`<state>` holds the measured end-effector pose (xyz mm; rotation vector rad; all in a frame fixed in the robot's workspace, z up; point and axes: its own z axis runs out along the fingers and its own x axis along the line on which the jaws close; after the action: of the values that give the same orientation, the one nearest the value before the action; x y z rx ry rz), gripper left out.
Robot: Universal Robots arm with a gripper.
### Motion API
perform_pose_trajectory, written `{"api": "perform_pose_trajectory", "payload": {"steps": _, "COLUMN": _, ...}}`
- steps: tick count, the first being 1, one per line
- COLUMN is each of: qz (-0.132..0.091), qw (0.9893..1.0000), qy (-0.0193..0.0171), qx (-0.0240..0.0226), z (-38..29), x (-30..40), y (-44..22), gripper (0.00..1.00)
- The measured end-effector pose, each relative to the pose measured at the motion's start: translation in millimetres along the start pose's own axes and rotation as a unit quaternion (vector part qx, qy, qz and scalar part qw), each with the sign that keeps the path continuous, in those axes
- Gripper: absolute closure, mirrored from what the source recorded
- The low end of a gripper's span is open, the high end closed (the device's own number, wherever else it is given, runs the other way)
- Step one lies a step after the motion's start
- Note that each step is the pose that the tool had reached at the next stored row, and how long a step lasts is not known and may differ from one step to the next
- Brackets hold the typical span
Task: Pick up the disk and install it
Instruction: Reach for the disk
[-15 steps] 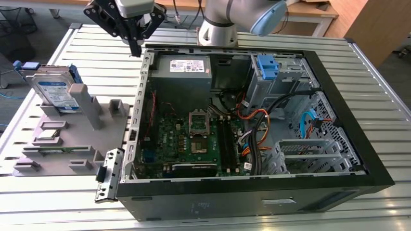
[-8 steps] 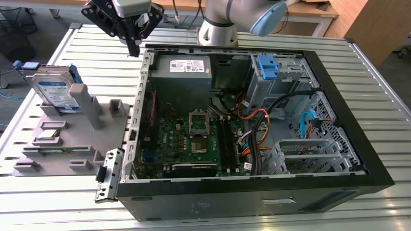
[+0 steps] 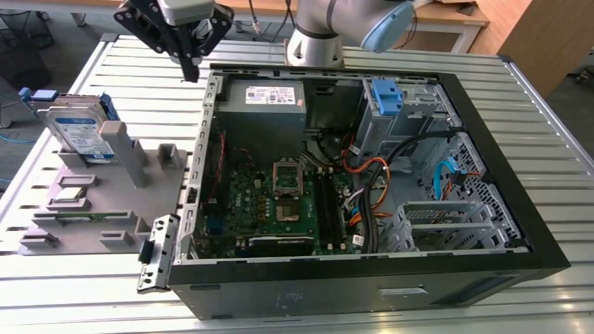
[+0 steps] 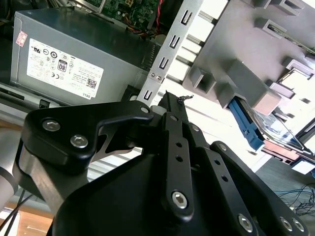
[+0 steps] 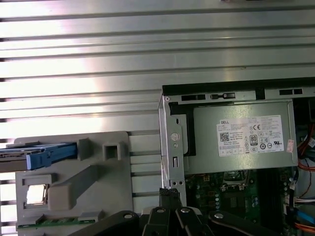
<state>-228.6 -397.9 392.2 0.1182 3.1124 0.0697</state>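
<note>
The disk (image 3: 79,133), a silver drive with a blue-and-white label in a blue bracket, stands on edge in a slot of the grey fixture (image 3: 102,209) at the exterior view's left. In both wrist views it shows edge-on in that fixture, disk (image 4: 275,129) and disk (image 5: 42,154). My gripper (image 3: 190,72) hangs above the open computer case's far left corner, well apart from the disk. Its black fingers are shut together with nothing between them, as the gripper (image 4: 172,98) and gripper (image 5: 171,192) also show in both wrist views.
The open computer case (image 3: 519,209) lies on a slatted metal table (image 3: 130,62). Inside are a grey power-supply box (image 3: 264,97), a motherboard (image 3: 278,202), cables and a drive cage with a bare blue bracket (image 3: 385,94). The robot base (image 3: 316,42) stands behind the case.
</note>
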Motion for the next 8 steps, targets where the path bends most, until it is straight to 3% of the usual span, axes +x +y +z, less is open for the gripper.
{"api": "perform_pose_trajectory", "payload": {"steps": 8, "qz": 0.0, "qw": 1.0, "qy": 0.0, "qx": -0.0001, "z": -0.1, "x": 3.3, "y": -0.3, "gripper": 0.89}}
